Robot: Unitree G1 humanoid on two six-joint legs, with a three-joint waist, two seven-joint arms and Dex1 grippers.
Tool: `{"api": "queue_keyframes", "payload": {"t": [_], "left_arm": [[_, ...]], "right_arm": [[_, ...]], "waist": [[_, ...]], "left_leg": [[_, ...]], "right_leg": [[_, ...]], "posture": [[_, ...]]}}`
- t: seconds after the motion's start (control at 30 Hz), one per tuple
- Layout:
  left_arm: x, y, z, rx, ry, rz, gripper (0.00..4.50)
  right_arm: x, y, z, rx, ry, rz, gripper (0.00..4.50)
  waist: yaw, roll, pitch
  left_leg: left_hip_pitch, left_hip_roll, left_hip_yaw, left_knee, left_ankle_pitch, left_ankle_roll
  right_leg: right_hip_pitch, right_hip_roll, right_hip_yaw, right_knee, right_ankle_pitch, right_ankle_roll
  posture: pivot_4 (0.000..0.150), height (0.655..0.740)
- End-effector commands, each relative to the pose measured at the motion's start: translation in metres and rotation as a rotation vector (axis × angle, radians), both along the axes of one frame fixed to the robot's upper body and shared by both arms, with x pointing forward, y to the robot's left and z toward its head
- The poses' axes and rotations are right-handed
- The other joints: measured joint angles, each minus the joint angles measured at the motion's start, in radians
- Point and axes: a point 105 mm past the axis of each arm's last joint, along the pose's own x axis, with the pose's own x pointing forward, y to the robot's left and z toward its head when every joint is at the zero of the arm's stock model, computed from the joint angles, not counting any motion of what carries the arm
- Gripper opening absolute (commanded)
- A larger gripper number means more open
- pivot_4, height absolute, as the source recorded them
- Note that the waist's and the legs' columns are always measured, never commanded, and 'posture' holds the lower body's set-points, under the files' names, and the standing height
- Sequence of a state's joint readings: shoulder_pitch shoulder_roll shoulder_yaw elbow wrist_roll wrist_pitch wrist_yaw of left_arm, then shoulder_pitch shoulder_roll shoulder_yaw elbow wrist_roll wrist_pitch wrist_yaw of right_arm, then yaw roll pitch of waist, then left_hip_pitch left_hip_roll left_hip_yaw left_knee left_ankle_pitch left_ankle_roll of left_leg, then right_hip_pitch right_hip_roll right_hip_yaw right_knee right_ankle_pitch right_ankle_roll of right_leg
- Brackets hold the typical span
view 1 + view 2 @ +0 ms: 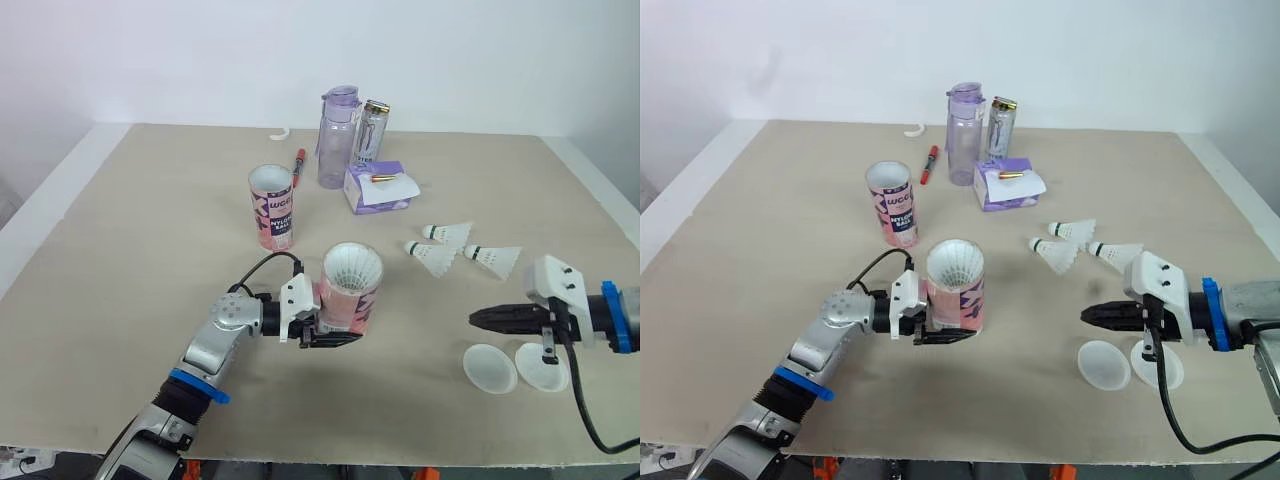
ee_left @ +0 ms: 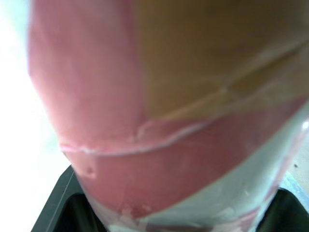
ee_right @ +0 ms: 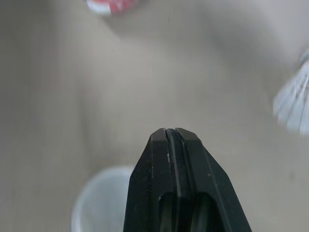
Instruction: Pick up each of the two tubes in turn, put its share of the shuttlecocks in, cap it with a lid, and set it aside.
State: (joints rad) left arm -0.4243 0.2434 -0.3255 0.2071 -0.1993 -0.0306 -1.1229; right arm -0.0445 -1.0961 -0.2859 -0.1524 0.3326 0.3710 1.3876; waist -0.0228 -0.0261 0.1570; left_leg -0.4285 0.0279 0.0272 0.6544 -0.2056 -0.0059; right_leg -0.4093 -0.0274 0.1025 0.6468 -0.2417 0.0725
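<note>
Left gripper (image 1: 330, 335) grasping near tube (image 1: 350, 290), white feathers showing inside it. Right gripper (image 1: 478, 318) clenched, empty, hovering by two lids (image 1: 489, 368). Three shuttlecocks (image 1: 435, 257) lying loose on worktop (image 1: 130, 250); second tube (image 1: 272, 207) standing open behind. Nothing capped; most of the task looking undone.

My left gripper (image 1: 342, 330) is clamping the tube (image 2: 164, 121) so near its wrist camera that the print is blurring past reading, rim and base running off the picture. In my right wrist view a shuttlecock (image 3: 294, 104) is smearing off the edge, the same tube (image 3: 112, 5) is showing as a cropped red sliver, and my right gripper (image 3: 171, 131) is covering part of a lid (image 3: 99, 203).
</note>
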Motion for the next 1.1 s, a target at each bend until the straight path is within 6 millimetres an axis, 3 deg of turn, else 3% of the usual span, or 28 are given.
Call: {"api": "queue_keyframes", "payload": {"t": [0.03,0.23,0.37,0.4,0.47,0.5,0.57,0.6,0.63,0.8,1.1], "left_arm": [[-0.005,-0.003,-0.007,0.023,-0.018,-0.049,2.8],[-0.011,-0.002,-0.024,0.118,-0.021,-0.087,2.8],[-0.01,-0.001,-0.027,0.136,-0.032,-0.092,2.8],[-0.01,-0.002,-0.027,0.134,-0.033,-0.092,2.8],[-0.01,-0.002,-0.026,0.13,-0.036,-0.091,2.8],[-0.01,-0.002,-0.026,0.125,-0.039,-0.088,2.8],[-0.009,-0.003,-0.025,0.114,-0.043,-0.082,2.8],[-0.008,-0.003,-0.024,0.109,-0.048,-0.077,2.8],[-0.008,-0.003,-0.023,0.1,-0.052,-0.071,2.8],[-0.006,-0.004,-0.02,0.058,-0.039,-0.038,2.8],[-0.005,-0.002,-0.018,0.015,0.03,0.006,2.8]], "right_arm": [[0.001,-0.015,0.008,-0.048,-0.044,-0.031,0.15],[-0.004,-0.025,0.003,-0.066,0.008,-0.056,0.15],[-0.006,-0.032,-0.002,-0.091,0.066,-0.073,0.93],[-0.005,-0.033,-0.003,-0.097,0.065,-0.074,1.58],[-0.003,-0.034,-0.008,-0.121,0.08,-0.073,2.27],[-0.002,-0.034,-0.012,-0.129,0.097,-0.076,3.04],[0.0,-0.033,-0.017,-0.136,0.114,-0.078,3.47],[0.002,-0.032,-0.018,-0.137,0.115,-0.082,4.15],[0.004,-0.031,-0.02,-0.137,0.118,-0.089,4.29],[0.013,-0.027,-0.026,-0.15,0.134,-0.113,4.29],[0.009,-0.019,-0.029,-0.265,0.161,-0.088,4.29]], "waist": [[0.0,0.0,0.0],[0.001,0.001,0.0],[0.001,0.002,-0.001],[0.001,0.001,-0.001],[0.001,0.002,-0.001],[0.001,0.002,-0.001],[0.001,0.002,-0.001],[0.001,0.002,-0.001],[0.001,0.002,-0.001],[0.002,0.003,-0.001],[0.002,0.004,-0.002]], "left_leg": [[0.0,0.0,0.0,0.0,0.0,0.0],[0.001,0.0,0.0,0.0,0.0,0.0],[0.001,0.0,0.0,0.0,0.0,0.0],[0.002,0.0,0.0,0.0,0.0,0.0],[0.002,0.0,0.0,0.0,0.0,0.0],[0.003,0.0,0.0,0.0,0.0,0.0],[0.003,0.0,0.0,0.0,0.0,0.0],[0.003,0.0,0.0,0.0,0.0,0.0],[0.003,0.0,0.0,0.0,0.0,0.0],[0.003,0.0,0.0,0.0,0.0,0.0],[0.003,0.0,0.001,0.0,0.0,0.0]], "right_leg": [[0.0,0.0,0.0,0.0,0.0,0.0],[0.001,0.001,0.001,0.0,0.0,0.0],[0.002,0.001,0.001,0.0,0.0,0.0],[0.002,0.001,0.001,0.0,0.0,0.0],[0.002,0.001,0.001,0.0,0.0,0.0],[0.003,0.001,0.001,0.0,0.0,0.0],[0.003,0.001,0.001,0.0,0.0,0.0],[0.003,0.001,0.001,0.0,0.0,0.0],[0.003,0.001,0.001,0.0,0.0,0.0],[0.003,0.0,0.002,0.0,0.0,0.0],[0.003,0.001,0.002,0.0,0.0,0.0]], "posture": [[0.15,0.74],[0.15,0.74],[0.15,0.74],[0.15,0.74],[0.15,0.74],[0.15,0.74],[0.15,0.74],[0.15,0.74],[0.15,0.74],[0.15,0.74],[0.15,0.74]]}}
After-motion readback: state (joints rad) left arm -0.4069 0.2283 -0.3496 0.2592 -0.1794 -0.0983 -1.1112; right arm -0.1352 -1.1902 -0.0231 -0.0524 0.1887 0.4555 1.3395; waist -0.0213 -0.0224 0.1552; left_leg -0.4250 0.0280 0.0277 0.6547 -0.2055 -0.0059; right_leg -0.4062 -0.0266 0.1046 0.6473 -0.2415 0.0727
